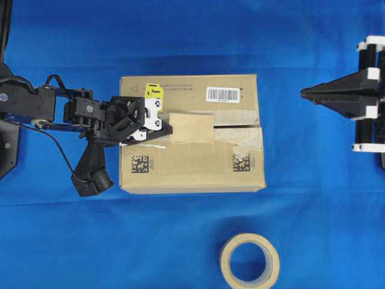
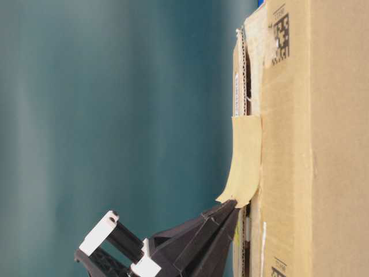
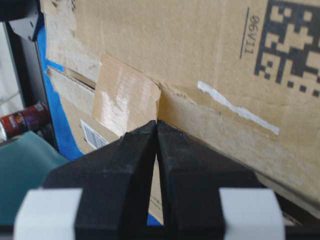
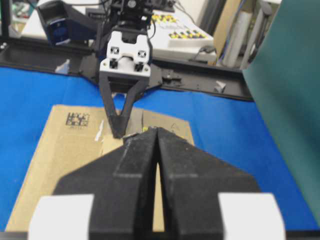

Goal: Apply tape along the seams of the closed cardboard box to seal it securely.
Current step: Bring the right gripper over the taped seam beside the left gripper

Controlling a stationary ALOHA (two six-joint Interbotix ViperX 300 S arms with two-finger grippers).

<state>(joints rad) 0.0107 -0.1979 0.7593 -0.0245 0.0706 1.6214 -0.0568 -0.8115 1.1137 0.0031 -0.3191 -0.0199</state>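
Observation:
The brown cardboard box (image 1: 192, 171) lies mid-table, with a yellow sticker (image 1: 153, 90) and a barcode label (image 1: 222, 94) on top. A short tan piece of tape (image 1: 192, 127) covers the left part of the seam (image 1: 237, 127); the dark slit shows to its right. My left gripper (image 1: 170, 129) is shut at the tape's left end. From table level that end of the tape (image 2: 248, 156) curls up off the box to the gripper (image 2: 233, 203). The left wrist view shows the gripper (image 3: 157, 122) meeting the tape's (image 3: 125, 97) edge. My right gripper (image 1: 304, 91) hangs shut, right of the box, holding nothing.
A cream tape roll (image 1: 249, 260) lies on the blue cloth (image 1: 60, 241) in front of the box. Ragged pale old tape strips (image 1: 243, 137) edge the right half of the seam. A red can (image 3: 20, 120) stands beyond the table.

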